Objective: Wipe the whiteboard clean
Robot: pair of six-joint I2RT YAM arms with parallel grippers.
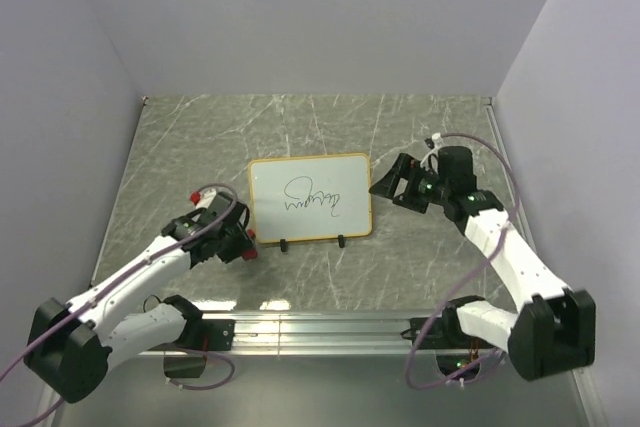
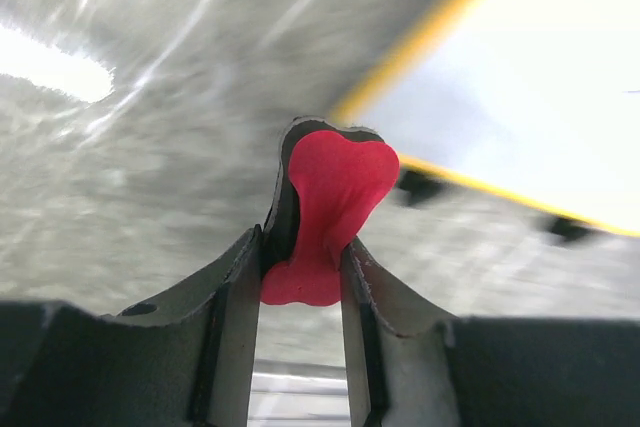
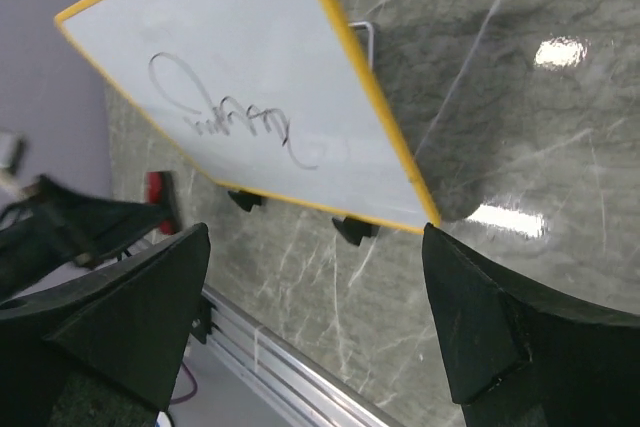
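Note:
The whiteboard point(image 1: 310, 217) stands in the middle of the marble table on two black feet, yellow-framed, with a black scribble point(image 1: 313, 199) on its face. My left gripper point(image 1: 243, 242) sits just off the board's lower left corner and is shut on a small red eraser point(image 2: 335, 197), whose waist is pinched between the fingers point(image 2: 240, 287). The board's yellow corner point(image 2: 440, 27) lies just beyond the eraser. By the board's right edge my right gripper point(image 1: 393, 185) hangs wide open with nothing in it. Seen from the right wrist, the whiteboard point(image 3: 250, 57) lies above the open gripper point(image 3: 318, 237).
An aluminium rail point(image 1: 320, 327) runs along the table's near edge between the two arm bases. Pale walls close off the left, back and right sides. Purple cables point(image 1: 505, 187) loop from both arms.

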